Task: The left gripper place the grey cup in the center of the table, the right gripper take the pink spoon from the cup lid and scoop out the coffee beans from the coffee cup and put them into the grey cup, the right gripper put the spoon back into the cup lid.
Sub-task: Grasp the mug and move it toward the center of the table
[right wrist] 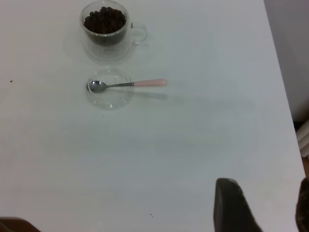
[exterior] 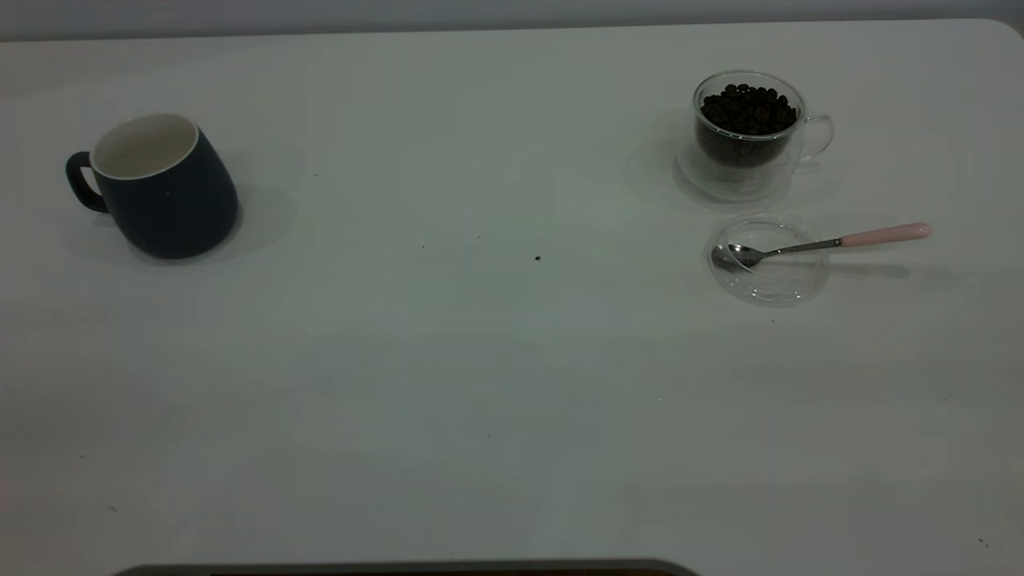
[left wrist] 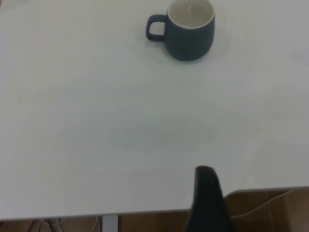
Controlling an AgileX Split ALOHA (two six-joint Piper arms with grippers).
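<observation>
The grey cup (exterior: 164, 188) stands upright and empty at the far left of the table (exterior: 480, 360), its handle pointing left; it also shows in the left wrist view (left wrist: 189, 29). The coffee cup (exterior: 748, 132) holds coffee beans (exterior: 748, 108) at the far right, and shows in the right wrist view (right wrist: 105, 29). The cup lid (exterior: 766, 260) lies in front of it with the pink spoon (exterior: 824, 242) resting across it, bowl inside and handle pointing right. My left gripper (left wrist: 207, 198) is at the table's near edge, far from the grey cup. My right gripper (right wrist: 265, 182) is open and empty, far from the spoon (right wrist: 128, 84).
A few dark specks (exterior: 537, 258) lie on the white tabletop. The table's edge (left wrist: 145, 212) runs beside the left gripper, with wooden floor and cables beyond. The table's right edge (right wrist: 285, 96) is near the right gripper.
</observation>
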